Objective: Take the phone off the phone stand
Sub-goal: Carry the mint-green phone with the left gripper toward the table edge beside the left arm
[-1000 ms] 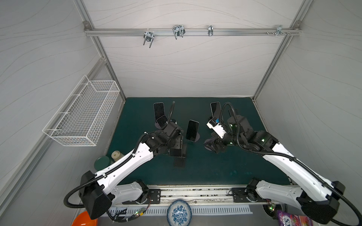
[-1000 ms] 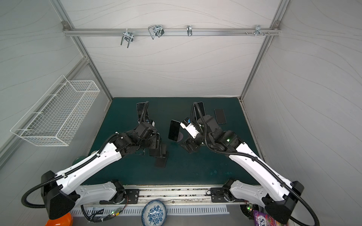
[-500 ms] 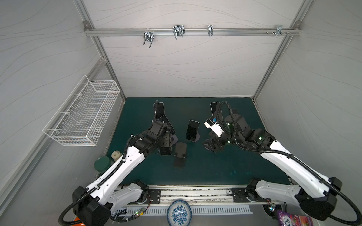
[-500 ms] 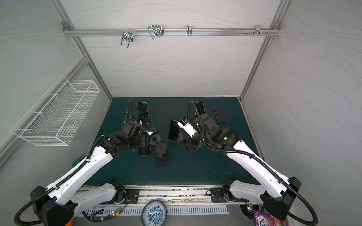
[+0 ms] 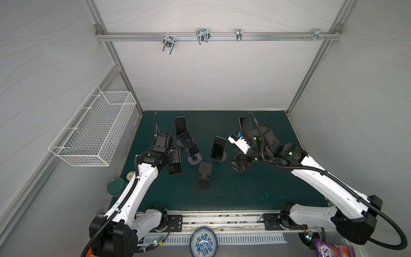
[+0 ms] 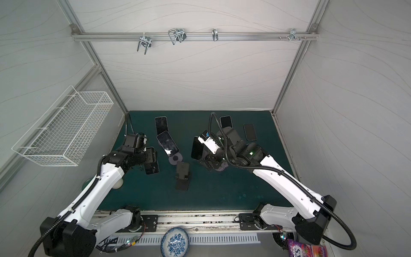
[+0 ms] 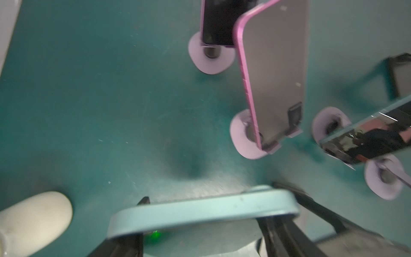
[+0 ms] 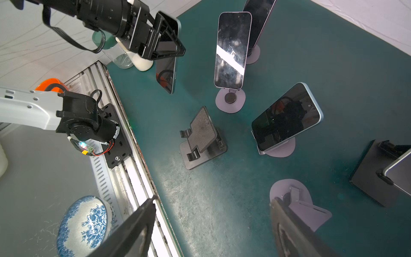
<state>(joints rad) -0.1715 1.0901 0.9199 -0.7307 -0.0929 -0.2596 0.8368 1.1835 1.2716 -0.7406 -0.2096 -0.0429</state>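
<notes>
The left hand (image 8: 172, 44) is clamped on the phone (image 8: 167, 73), gripping it near 1 end. The phone hangs upright in the air, its light blue rim showing. In both top views it sits left of the black stand (image 5: 204, 175), near it but apart.

The black stand is bare, in the middle of the desk (image 5: 244, 189), with its 2 front hooks holding nothing.

The right hand (image 8: 213, 200) hovers on the right side with its jaws spread wide and nothing between them. A bare lilac stand (image 8: 298, 207) lies just beside 1 of its fingers (image 8: 289, 231).

Between the arms, a pink phone (image 8: 231, 49) stands steeply on its own lilac base. A blue phone (image 8: 287, 115) leans on another lilac base, screen up. A dark phone (image 6: 250, 131) lies flat at the back right of the desk.

A patterned bowl (image 5: 203, 242) rests in front of the rail, off the green mat. A wire basket (image 5: 95, 131) hangs on the left wall.
</notes>
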